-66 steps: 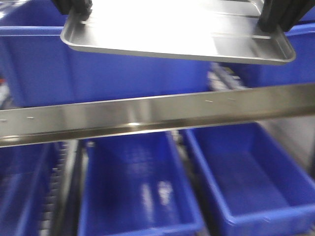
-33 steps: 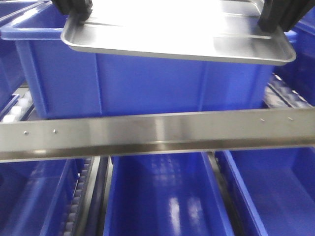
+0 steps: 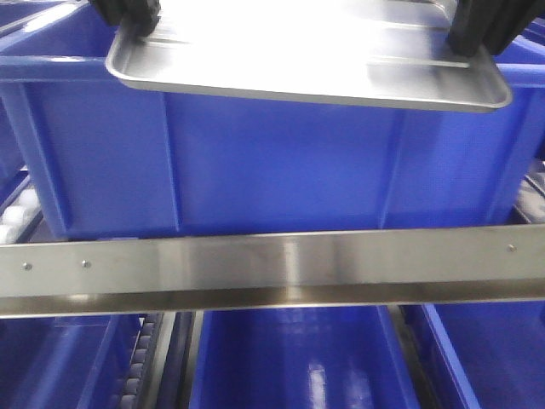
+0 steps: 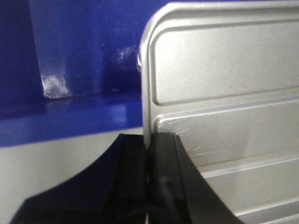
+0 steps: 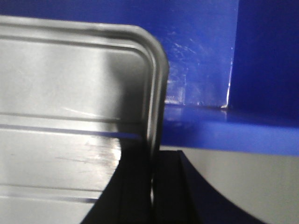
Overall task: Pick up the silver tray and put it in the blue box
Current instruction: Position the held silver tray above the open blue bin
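Carrying the silver tray [image 3: 306,60] level at twelve o'clock in the front view, above the near rim of the blue box [image 3: 281,162] and clear of its wall; hard to tell whether already over the opening. Gripping it at both short ends: left pincer [image 3: 132,19] clamped on the rim at nine o'clock, right pincer [image 3: 477,30] clamped on the rim at three o'clock, seen in the wrist views with one finger inside the raised lip and one outside, close by a rounded corner. Likely light and stiff, being thin sheet metal braced by the raised rim and the long ridges across the base, so sound to hold by two opposite edges. Probably slippery too: polished, glaring under the light, faintly scratched, pinched only by a narrow lip, hence at risk of sliding or tilting on loosening one side first. Not fragile, though prone to clatter and dent if dropped. Best lowered flat into the much wider box, well above the steel rail [image 3: 272,268] at six o'clock, then released on both sides together.
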You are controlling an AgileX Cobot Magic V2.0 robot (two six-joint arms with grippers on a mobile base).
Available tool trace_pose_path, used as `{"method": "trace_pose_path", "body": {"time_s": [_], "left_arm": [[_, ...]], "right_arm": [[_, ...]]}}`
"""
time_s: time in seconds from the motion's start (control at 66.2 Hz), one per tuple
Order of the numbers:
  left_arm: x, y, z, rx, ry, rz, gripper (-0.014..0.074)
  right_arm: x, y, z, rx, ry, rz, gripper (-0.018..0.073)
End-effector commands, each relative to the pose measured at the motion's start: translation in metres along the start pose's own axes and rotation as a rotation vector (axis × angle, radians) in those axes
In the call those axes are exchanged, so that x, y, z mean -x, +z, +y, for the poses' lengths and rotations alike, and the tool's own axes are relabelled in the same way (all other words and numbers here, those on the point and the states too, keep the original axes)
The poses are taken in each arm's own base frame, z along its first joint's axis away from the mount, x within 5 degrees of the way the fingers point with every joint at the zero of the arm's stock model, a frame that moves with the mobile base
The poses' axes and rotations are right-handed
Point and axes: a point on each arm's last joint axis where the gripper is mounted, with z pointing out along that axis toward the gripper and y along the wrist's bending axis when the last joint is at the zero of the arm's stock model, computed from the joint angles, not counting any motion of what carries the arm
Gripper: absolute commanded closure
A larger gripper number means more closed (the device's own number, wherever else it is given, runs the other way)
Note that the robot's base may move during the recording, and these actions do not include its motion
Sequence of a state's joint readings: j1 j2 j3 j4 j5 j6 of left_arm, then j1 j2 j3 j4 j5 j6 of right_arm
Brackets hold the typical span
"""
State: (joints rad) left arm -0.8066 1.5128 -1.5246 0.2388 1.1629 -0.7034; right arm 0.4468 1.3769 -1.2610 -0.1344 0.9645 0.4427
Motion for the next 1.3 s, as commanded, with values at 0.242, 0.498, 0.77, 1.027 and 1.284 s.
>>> {"method": "trace_pose_path", "body": {"time_s": [0.242, 0.498, 0.77, 1.027, 1.284], "left_arm": [[0.0059, -0.0226, 0.0061, -0.007, 0.007, -0.076, 0.0693], [0.0059, -0.0226, 0.0061, -0.007, 0.007, -0.076, 0.0693], [0.0059, -0.0226, 0.0061, -0.007, 0.007, -0.076, 0.0693], [0.0059, -0.0226, 0.0061, -0.007, 0.007, -0.076, 0.0693], [0.0060, -0.0226, 0.0060, -0.008, 0.007, -0.078, 0.0693]], "right_arm": [[0.0109, -0.0195, -0.0035, -0.009, -0.034, -0.109, 0.0501], [0.0109, -0.0195, -0.0035, -0.009, -0.034, -0.109, 0.0501], [0.0109, -0.0195, -0.0035, -0.009, -0.034, -0.109, 0.0501], [0.0109, -0.0195, -0.0035, -0.009, -0.034, -0.109, 0.0501], [0.0111, -0.0195, -0.0033, -0.008, -0.034, -0.112, 0.0501]]}}
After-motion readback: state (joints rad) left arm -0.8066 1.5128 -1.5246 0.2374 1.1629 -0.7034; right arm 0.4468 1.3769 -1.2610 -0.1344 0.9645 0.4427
